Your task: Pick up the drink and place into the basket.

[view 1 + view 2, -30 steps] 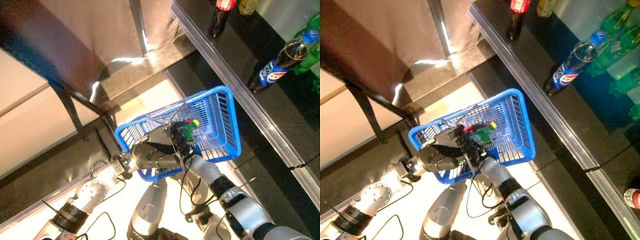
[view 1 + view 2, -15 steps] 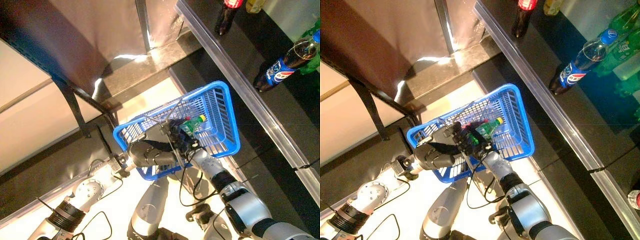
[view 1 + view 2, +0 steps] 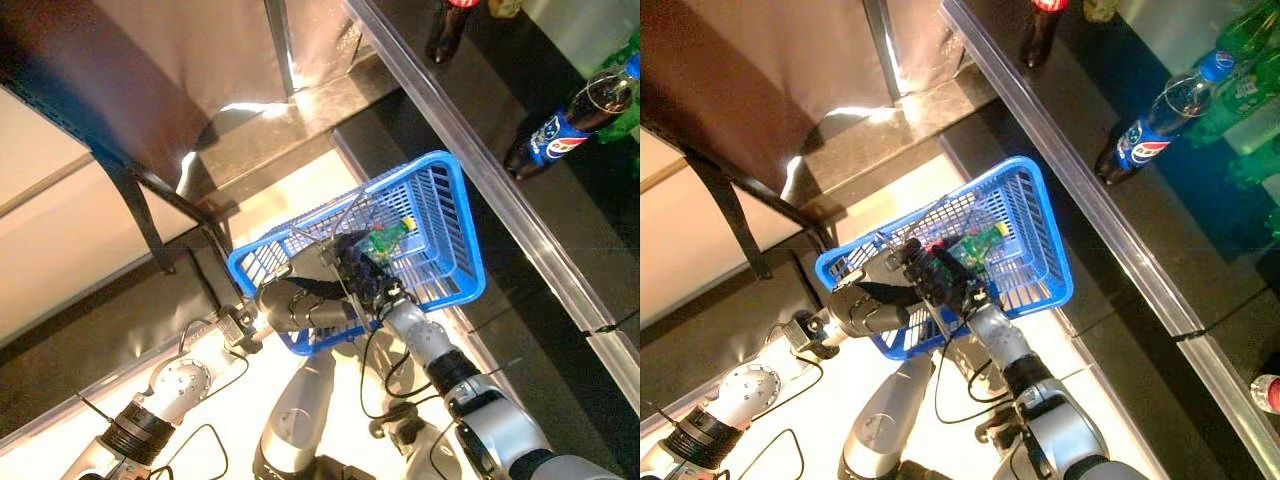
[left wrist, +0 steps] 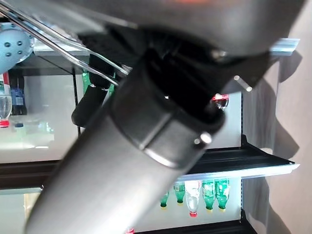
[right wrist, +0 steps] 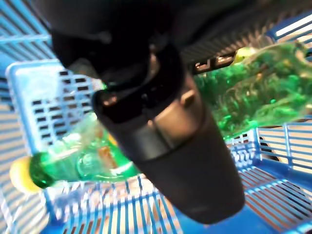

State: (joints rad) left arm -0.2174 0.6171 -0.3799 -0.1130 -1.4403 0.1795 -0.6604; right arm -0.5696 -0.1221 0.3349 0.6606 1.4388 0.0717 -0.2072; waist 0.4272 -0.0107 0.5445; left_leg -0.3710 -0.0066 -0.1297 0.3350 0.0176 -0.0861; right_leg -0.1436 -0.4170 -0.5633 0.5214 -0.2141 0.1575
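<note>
**Drink lying over the basket floor**

Drink (image 3: 388,238), a green bottle, lies inside the blue basket (image 3: 452,235), beneath the open right hand (image 3: 362,270); the left hand (image 3: 290,303) grips the basket's wire handle.

Right wrist view: its long axis runs flat above the mesh, walls all round.

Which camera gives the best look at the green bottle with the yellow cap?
The right wrist view: the green plastic bottle with the yellow cap fills it, lying over the blue plastic basket, part hidden by the right robot hand. Both eye views show only a small green patch. The left wrist view doesn't clearly show it.
</note>
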